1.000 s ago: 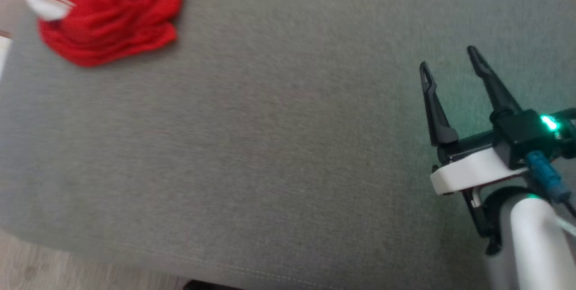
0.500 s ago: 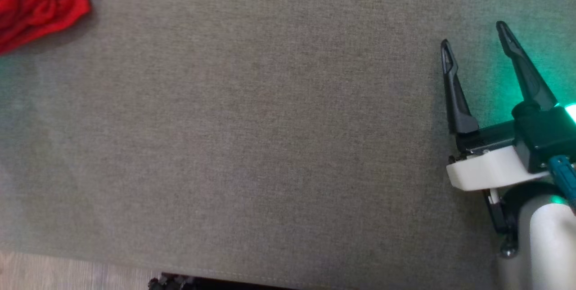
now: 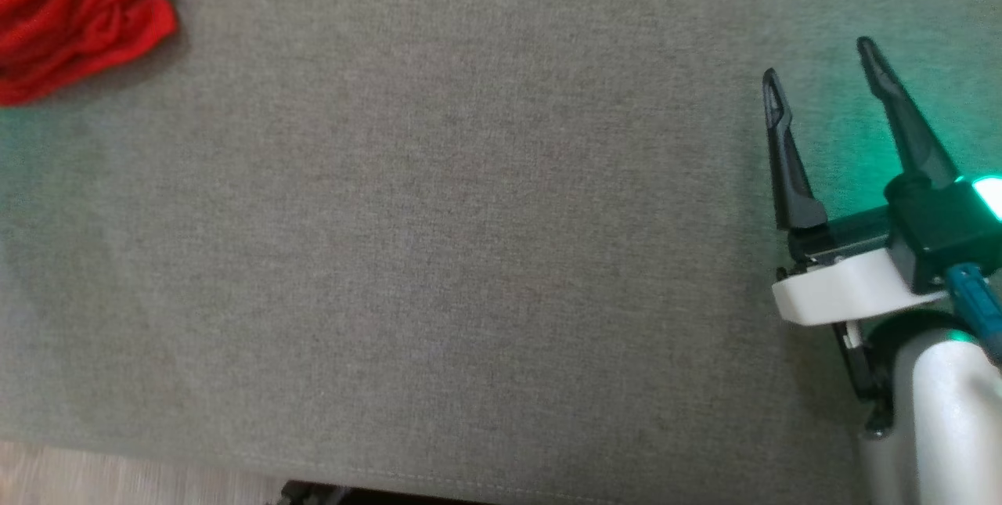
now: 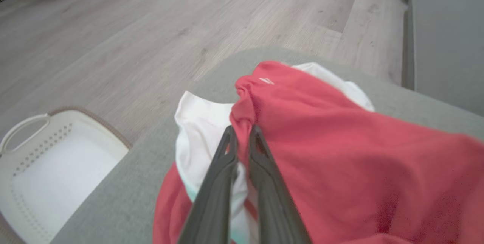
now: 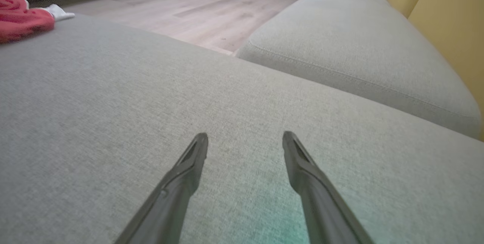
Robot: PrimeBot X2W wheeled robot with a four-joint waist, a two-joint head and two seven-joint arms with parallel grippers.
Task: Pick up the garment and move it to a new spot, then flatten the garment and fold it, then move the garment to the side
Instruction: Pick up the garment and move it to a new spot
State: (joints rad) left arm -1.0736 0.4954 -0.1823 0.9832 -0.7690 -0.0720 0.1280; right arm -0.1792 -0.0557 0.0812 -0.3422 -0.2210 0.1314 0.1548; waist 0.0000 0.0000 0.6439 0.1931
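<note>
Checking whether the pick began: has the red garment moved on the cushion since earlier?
No: the camera shifted, but the red garment keeps its gap from the cushion's front seam.

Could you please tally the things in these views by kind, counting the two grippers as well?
Red garment: 1
White basket: 1
Grey cushions: 2, near and far
Grippers: 2, left gripper and right gripper
Total: 6

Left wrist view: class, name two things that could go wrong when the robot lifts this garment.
The left gripper pinches only a small fold of the red garment; it may slip free.
The garment lies at the corner of the cushion; dropped, it could fall to the floor or basket.
</note>
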